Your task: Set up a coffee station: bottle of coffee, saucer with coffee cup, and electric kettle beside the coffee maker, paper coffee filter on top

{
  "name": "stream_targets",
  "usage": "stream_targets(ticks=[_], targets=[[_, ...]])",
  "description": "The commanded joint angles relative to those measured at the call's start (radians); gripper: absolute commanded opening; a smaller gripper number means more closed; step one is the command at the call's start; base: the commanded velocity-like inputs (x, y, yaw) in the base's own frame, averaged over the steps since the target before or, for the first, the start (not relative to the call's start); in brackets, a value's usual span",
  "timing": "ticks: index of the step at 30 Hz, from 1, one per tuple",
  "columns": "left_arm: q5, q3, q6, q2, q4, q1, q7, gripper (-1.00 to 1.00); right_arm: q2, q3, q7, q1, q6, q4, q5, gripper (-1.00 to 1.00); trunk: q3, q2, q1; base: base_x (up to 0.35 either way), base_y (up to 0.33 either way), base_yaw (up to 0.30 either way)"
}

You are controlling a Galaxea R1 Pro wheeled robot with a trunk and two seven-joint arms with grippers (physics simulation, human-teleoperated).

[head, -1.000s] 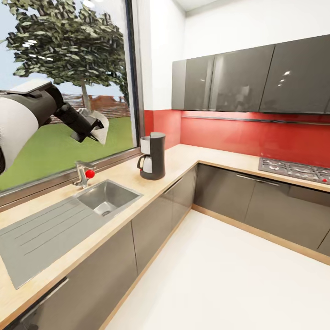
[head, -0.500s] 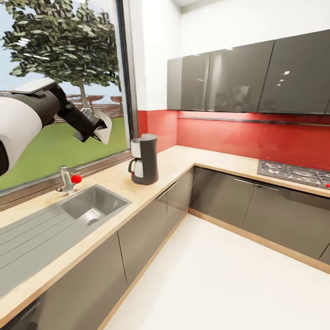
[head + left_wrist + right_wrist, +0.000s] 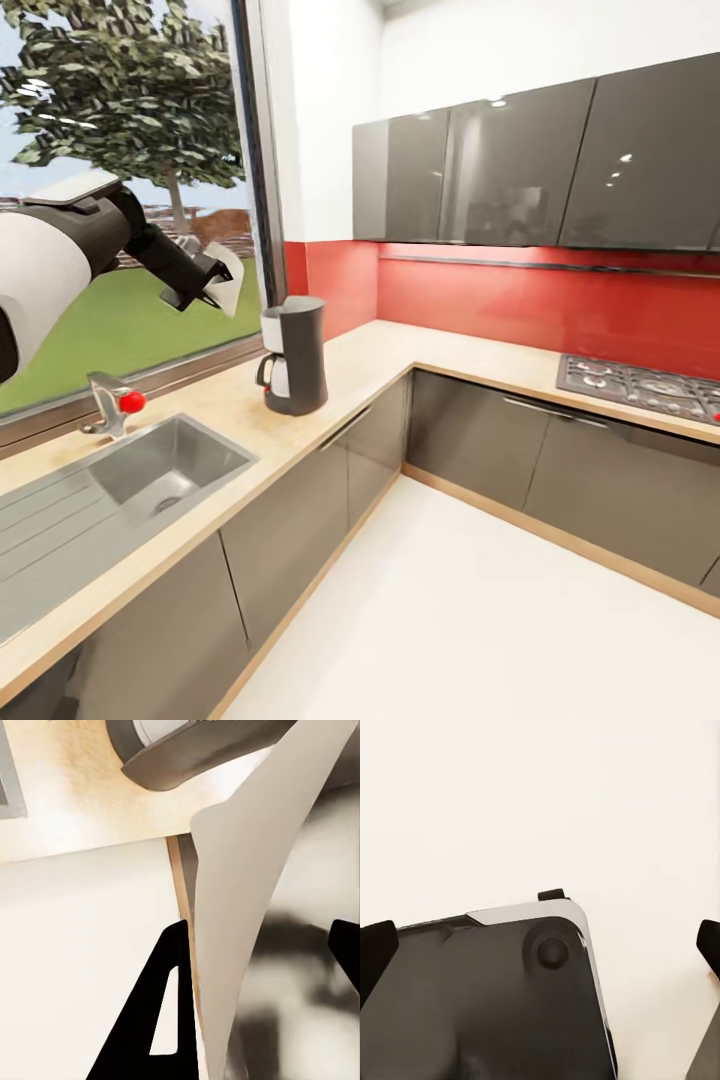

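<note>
Item: paper coffee filter [image 3: 226, 287], pinched in closed left hand [image 3: 205, 287], held aloft over surface [image 3: 370, 355] by window. Coffee maker [image 3: 292, 355] lies below & ahead-right of it; left arm nearer. Right hand [image 3: 540, 945]: fingers spread, empty.

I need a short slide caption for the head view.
Left gripper holds a paper filter above the countertop, near the coffee maker.

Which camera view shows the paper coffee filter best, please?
The left wrist view: the paper coffee filter stands large between the left claw's fingers. In the head view it is small, held above the countertop.
</note>
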Motion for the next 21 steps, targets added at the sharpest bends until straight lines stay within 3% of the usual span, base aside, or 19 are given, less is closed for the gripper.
stream_targets(ticks=[1, 15, 21], targets=[[0.010, -0.008, 0.003, 0.000, 0.001, -0.001, 0.005, -1.00, 0.000, -0.002, 0.000, -0.001, -0.004, 0.001, -0.008, 1.00, -0.001, -0.001, 0.001, 0.297, -0.111, 0.000], [0.010, -0.009, 0.044, 0.010, 0.000, 0.001, 0.006, -1.00, 0.000, -0.001, 0.000, -0.001, -0.004, 0.002, -0.008, 1.00, -0.001, -0.001, 0.001, 0.323, -0.017, 0.000], [0.010, -0.010, 0.095, 0.012, -0.008, 0.002, 0.006, -1.00, 0.000, 0.000, 0.000, -0.001, -0.005, 0.002, -0.007, 1.00, -0.001, -0.001, 0.001, 0.329, 0.000, 0.000]])
